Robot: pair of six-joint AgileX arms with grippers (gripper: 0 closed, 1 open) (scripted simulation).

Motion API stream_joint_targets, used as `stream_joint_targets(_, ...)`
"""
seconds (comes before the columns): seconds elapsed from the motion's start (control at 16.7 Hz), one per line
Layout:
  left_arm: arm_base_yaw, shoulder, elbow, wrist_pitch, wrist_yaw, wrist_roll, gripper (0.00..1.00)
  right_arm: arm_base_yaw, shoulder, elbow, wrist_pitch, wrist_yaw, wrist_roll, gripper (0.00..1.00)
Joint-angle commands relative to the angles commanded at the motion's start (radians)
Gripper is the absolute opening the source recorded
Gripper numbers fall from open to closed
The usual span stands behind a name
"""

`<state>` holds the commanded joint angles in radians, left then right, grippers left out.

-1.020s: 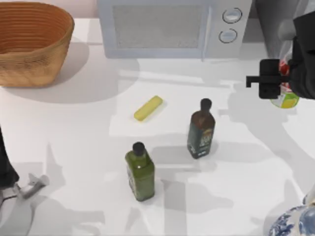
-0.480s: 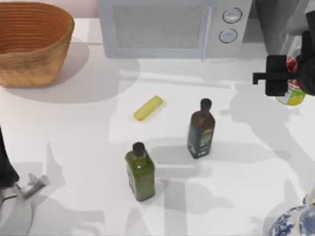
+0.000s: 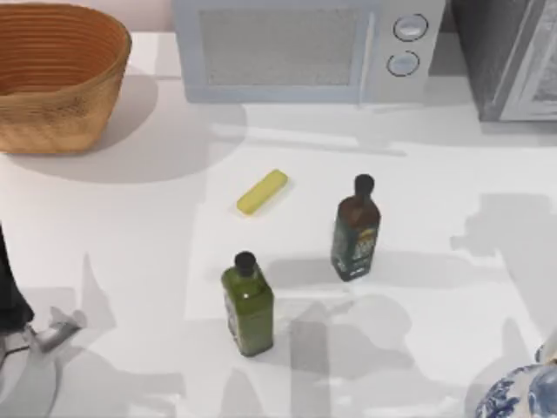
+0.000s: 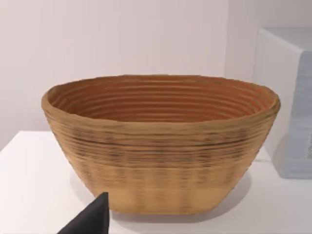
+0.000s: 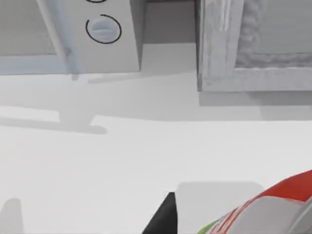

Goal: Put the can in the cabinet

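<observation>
Woven basket (image 3: 61, 78): far left of the counter (image 3: 130, 226).
Left gripper (image 3: 54, 329): parked near left; grip cannot be told.
Cabinet (image 3: 509, 61): far right.
Right gripper (image 5: 219, 226): grasping the can (image 5: 273, 204).
Can: above the counter, before the cabinet, apart from it.

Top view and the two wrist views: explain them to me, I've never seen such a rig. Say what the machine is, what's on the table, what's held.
It is a simulated pair of AgileX arms at a white table. The top view looks down from above: basket, microwave, grey cabinet, yellow bar, brown bottle, green bottle. The left arm is parked at the left edge; its wrist camera faces the basket. The right wrist camera faces the cabinet, with the can apparently held in that arm's jaws.
</observation>
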<state>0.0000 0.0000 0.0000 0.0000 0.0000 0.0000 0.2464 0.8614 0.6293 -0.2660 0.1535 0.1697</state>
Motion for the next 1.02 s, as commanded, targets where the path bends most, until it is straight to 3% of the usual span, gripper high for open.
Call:
stream_joint_targets(0.48, 0.000, 0.000, 0.000, 0.000, 0.000, 0.000, 1.00, -0.202, -0.723, -0.510, 0.222, -0.119, -0.137, 0.00)
stream_joint_targets(1.02, 0.000, 0.000, 0.000, 0.000, 0.000, 0.000, 1.00, -0.243, -0.857, -0.628, 0.264, -0.152, -0.167, 0.00)
